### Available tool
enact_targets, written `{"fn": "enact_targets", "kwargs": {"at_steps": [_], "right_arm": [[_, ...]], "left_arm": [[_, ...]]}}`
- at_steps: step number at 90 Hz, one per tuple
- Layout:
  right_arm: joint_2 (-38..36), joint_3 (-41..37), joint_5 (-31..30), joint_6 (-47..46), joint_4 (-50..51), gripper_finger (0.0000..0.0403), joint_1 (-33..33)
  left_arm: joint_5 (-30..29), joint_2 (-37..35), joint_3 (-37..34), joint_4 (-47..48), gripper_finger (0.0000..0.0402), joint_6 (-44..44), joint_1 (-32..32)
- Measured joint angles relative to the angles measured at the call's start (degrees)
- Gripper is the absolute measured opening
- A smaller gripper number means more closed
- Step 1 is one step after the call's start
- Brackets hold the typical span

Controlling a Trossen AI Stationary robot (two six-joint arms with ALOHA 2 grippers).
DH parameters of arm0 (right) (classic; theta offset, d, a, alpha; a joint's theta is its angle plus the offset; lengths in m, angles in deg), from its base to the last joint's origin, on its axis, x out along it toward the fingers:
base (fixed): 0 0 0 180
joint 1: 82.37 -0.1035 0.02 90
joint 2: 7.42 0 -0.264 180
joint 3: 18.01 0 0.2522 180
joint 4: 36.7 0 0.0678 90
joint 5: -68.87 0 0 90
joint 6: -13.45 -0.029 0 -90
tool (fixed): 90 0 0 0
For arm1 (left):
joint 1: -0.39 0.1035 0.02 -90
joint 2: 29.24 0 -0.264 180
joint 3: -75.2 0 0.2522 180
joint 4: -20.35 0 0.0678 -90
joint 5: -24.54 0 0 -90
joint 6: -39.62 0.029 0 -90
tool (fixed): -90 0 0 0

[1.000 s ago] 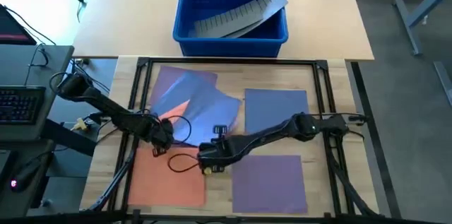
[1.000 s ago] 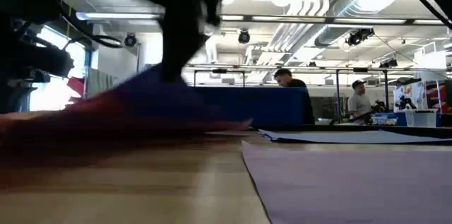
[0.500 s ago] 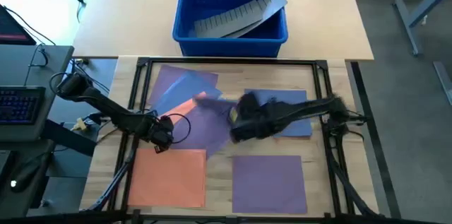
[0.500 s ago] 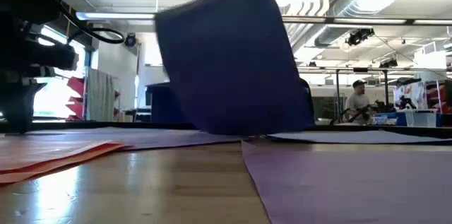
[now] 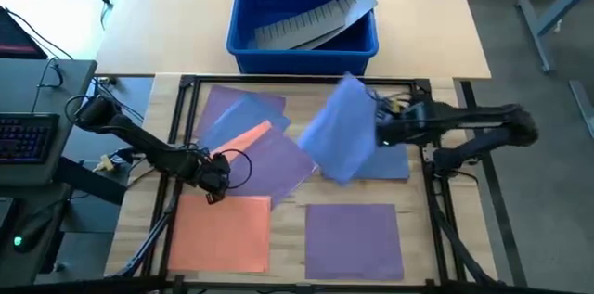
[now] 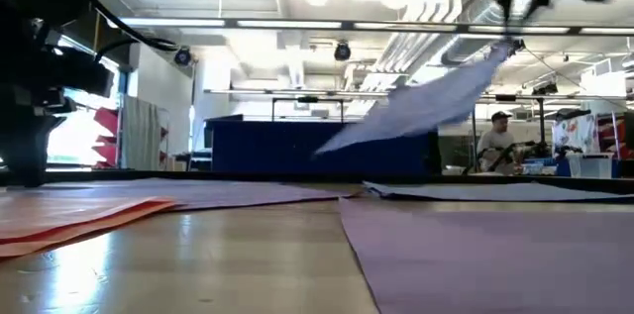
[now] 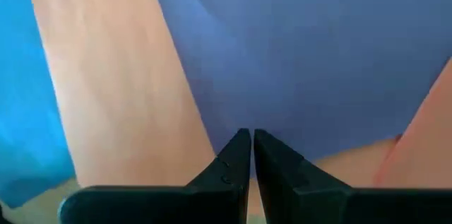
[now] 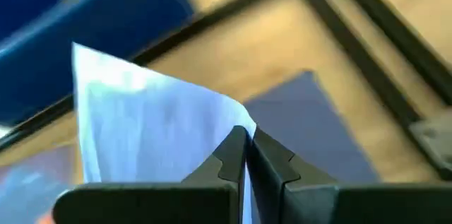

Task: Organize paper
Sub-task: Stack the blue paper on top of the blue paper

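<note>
— How much of the paper is sorted at this moment?

— One blue sheet (image 5: 342,130) is held clear of the surface (image 5: 290,207), pinched at its edge by the right claw (image 5: 379,128), whose fingers (image 8: 233,155) are closed on it. It hangs above a blue sheet (image 5: 382,148) lying flat on the right. In the low view the blue sheet is seen slanting down from the claw, not touching anything below.

— And what is considered done?

— Little can be called finished. A purple sheet (image 5: 354,240) lies alone at the near right and an orange sheet (image 5: 221,232) lies alone at the near left. Whether these are final places cannot be told.

— What is left?

— A loose pile (image 5: 252,141) remains at the centre left: purple and blue sheets overlapped at angles, with an orange corner (image 5: 245,136) showing between them. That pile is judged still to be separated, and the lifted sheet still to be set down.

— The left arm?

— The left claw (image 5: 213,189) is kept low at the near edge of the pile, fingers closed together, with nothing seen to be gripped. The blue plastic bin (image 5: 247,45) beyond the frame holds only a grey ridged strip (image 5: 312,19).
</note>
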Motion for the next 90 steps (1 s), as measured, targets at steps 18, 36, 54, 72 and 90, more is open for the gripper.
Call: {"fn": "enact_targets", "kwargs": {"at_steps": [18,36,54,72,90], "right_arm": [[-7.1,-12.8,5.1,-0.1,-7.6,0.0,1.3],[-9.8,-16.7,5.4,0.0,-9.8,0.0,2.6],[-10.4,-16.8,4.1,0.5,-9.7,0.0,1.7],[-10.4,-16.8,1.2,2.1,-9.7,0.0,1.1],[-10.4,-16.8,5.7,19.6,-15.2,0.0,0.8]], "left_arm": [[3.8,-0.4,0.6,0.5,0.0,-3.3,0.3],[0.5,-2.5,11.2,5.7,0.0,-5.9,1.1],[-3.8,-0.3,14.5,-16.8,0.0,3.0,10.0],[4.1,14.5,13.7,-45.0,0.0,10.5,22.0],[13.7,28.2,20.7,-54.1,0.0,17.0,29.0]]}}
